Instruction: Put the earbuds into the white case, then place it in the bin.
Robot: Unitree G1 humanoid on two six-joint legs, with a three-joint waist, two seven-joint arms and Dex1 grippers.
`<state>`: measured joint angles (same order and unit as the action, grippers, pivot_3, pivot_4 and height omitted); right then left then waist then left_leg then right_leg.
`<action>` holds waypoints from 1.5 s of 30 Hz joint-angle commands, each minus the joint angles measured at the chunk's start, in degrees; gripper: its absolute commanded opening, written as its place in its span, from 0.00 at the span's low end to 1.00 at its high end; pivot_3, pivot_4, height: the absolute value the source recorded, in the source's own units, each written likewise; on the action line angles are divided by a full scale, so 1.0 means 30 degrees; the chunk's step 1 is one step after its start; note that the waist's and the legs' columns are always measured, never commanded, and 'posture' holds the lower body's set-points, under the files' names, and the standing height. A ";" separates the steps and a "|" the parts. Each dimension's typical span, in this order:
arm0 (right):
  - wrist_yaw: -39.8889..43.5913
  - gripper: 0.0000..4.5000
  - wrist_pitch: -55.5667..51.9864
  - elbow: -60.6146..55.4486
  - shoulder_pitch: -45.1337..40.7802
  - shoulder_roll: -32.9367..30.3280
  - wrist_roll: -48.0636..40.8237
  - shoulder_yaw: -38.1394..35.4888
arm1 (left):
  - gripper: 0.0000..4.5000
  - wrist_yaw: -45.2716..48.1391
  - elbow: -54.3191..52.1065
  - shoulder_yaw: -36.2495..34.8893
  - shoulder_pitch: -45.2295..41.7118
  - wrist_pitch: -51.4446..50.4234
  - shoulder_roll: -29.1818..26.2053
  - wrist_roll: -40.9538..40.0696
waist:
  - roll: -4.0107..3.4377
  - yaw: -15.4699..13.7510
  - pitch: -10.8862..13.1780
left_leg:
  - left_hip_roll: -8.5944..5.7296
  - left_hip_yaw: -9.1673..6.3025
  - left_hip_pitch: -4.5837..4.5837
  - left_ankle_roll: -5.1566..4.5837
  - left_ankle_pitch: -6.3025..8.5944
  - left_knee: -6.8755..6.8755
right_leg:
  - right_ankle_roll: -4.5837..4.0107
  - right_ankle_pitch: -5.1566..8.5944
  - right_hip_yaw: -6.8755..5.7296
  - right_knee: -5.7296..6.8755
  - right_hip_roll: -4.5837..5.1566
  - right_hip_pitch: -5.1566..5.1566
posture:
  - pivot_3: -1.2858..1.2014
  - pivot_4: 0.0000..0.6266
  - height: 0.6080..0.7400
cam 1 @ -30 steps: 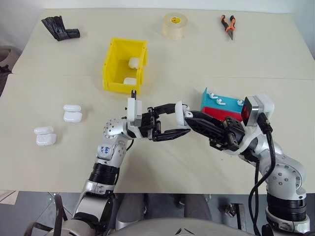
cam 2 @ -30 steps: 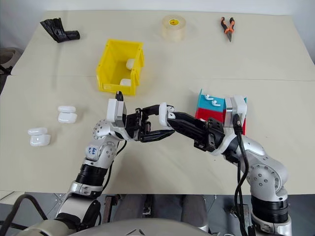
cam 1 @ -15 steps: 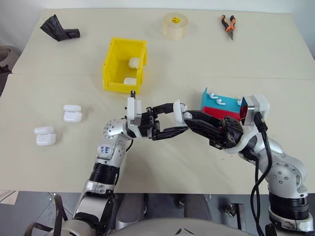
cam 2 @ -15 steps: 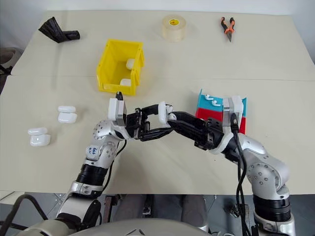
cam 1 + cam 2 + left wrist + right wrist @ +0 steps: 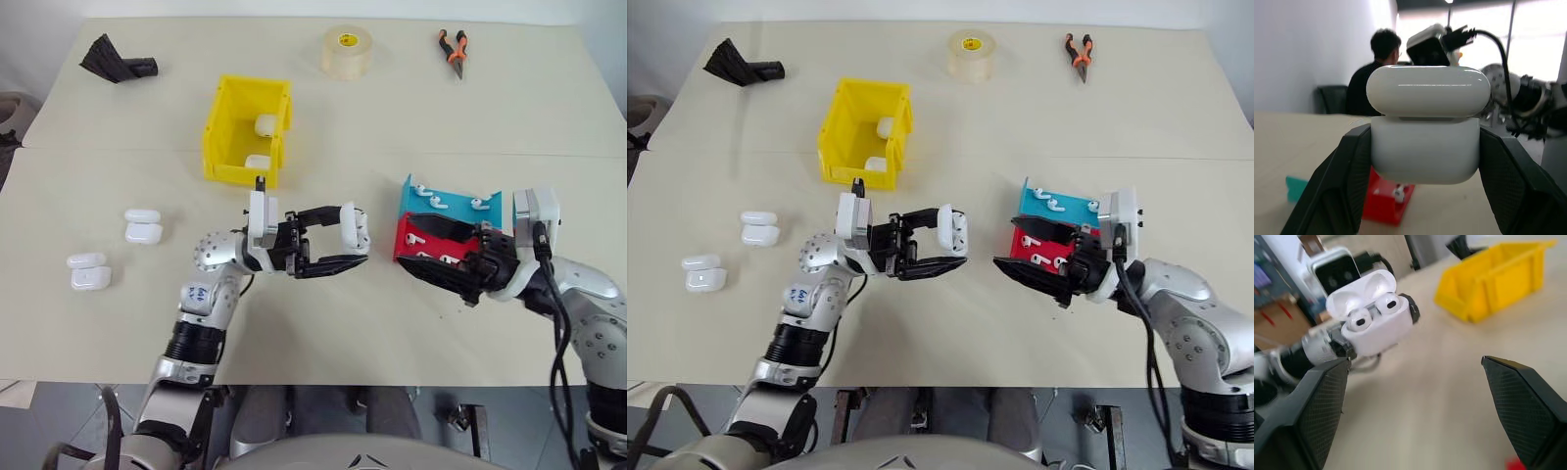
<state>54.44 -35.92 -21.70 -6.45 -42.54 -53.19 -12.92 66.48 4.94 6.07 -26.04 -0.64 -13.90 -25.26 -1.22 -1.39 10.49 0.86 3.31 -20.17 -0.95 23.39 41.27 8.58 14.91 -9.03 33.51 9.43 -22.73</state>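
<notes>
The left claw (image 5: pixel 345 240) is closed on the case (image 5: pixel 354 225), holding it above the desk (image 5: pixel 549 117) a little toward the front edge from the bin (image 5: pixel 247 130). The lid stands open, and in the right wrist view both earbuds (image 5: pixel 1373 312) sit in their wells. The right claw (image 5: pixel 446 257) is spread wide and empty, well apart from the case, just in front of the red tray (image 5: pixel 409 233) and teal tray (image 5: pixel 453 201) toward the desk's right edge.

The case looks light, hard and glossy, so it will likely slip if pinched lightly or on its rounded corners. The present hold, on the two flat sides of the lower body, seems the right one: it leaves the hinge and lid free. The lid is the weak point and should be pressed shut from its top, not levered. The buds are tiny and could pop out if the case is tipped before it is closed.

The bin already holds two cases (image 5: pixel 263 125), with bare floor beside them. Two other cases (image 5: pixel 144 226) lie near the left edge, clear of the path. Tape (image 5: pixel 347 51), pliers (image 5: pixel 453 49) and a black object (image 5: pixel 118 61) line the far edge, out of the way. Loose buds (image 5: pixel 432 203) rest on the trays. Nothing stands between the case and the bin.
</notes>
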 commanded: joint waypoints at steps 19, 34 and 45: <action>0.0215 0.00 0.0570 -0.1059 -0.4546 0.1063 0.3016 0.4287 | 0.63 -0.1719 -0.0635 0.3085 -0.2554 0.0019 -0.1083 0.4661 | 0.0003 -0.0046 0.0002 | -0.0002 -0.0012 -0.0013 0.0001 0.0000 0.0005 | 0.0000 0.0000 -0.0012 0.0000 0.0000 -0.0001 | 0.52 0.24 1.00; 0.1025 0.08 0.3661 0.0929 -0.0444 0.1449 0.3617 0.0446 | 0.63 -0.3537 -0.3641 -0.0202 -0.0076 -0.1912 -0.1206 0.1217 | 0.0011 0.0010 0.0005 | 0.0007 -0.0006 -0.0002 0.0001 0.0000 0.0000 | 0.0000 0.0000 -0.0003 0.0004 0.0000 0.0000 | 0.52 0.24 1.00; 0.0286 0.88 0.8387 0.0332 -0.0625 0.2938 0.5310 -0.0769 | 0.63 -1.2232 -0.7426 -0.4183 0.2352 -0.6443 -0.0011 0.0617 | 0.0013 -0.0019 0.0006 | 0.0009 -0.0014 0.0005 0.0001 -0.0001 0.0001 | 0.0001 0.0000 0.0008 0.0007 0.0001 0.0003 | 0.52 0.24 1.00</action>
<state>55.44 -13.54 -18.29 -7.80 -33.57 -37.77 -13.83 33.18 -13.39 -4.76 -18.87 -18.71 -14.18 -22.17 -1.18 -1.45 10.51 0.89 3.24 -20.16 -0.94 23.39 41.27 8.59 14.91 -9.02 33.53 9.43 -22.72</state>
